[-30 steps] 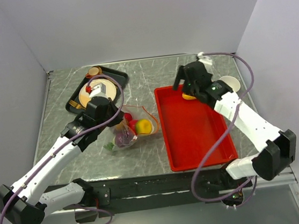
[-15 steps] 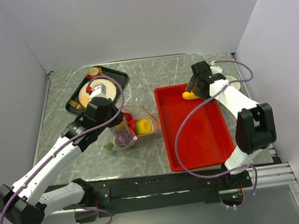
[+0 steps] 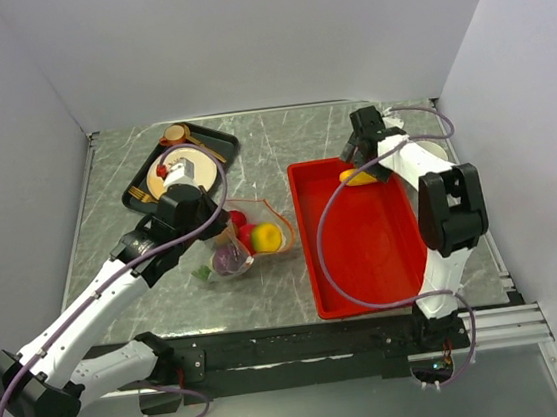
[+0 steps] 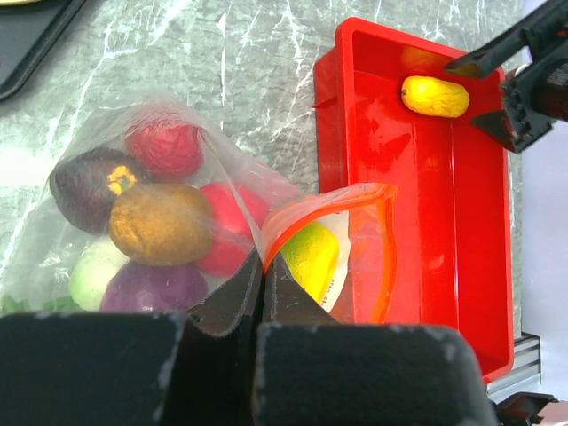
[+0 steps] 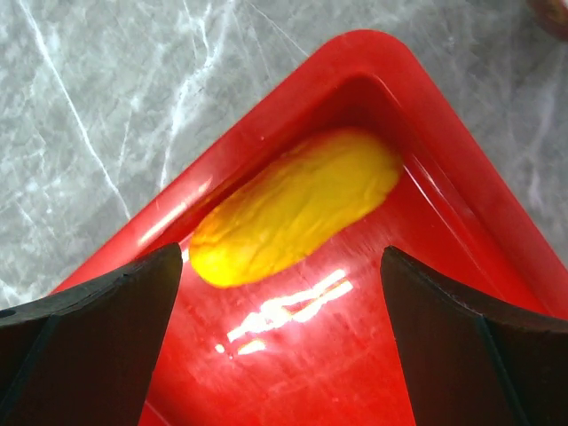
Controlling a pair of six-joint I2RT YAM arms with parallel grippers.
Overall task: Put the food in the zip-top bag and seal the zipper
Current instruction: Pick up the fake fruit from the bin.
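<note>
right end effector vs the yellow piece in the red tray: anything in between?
Nothing. In the right wrist view, only bare red tray floor separates the open right end effector from the yellow piece, which lies in the tray's corner.

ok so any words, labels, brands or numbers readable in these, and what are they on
No text can be read in any view.
Zip-top bag, red tray, yellow toy fruit: no lettering shows.
Patterned plate: too small to tell pattern from print.
Pale patch near the bag's mouth: too blurred to read.
</note>
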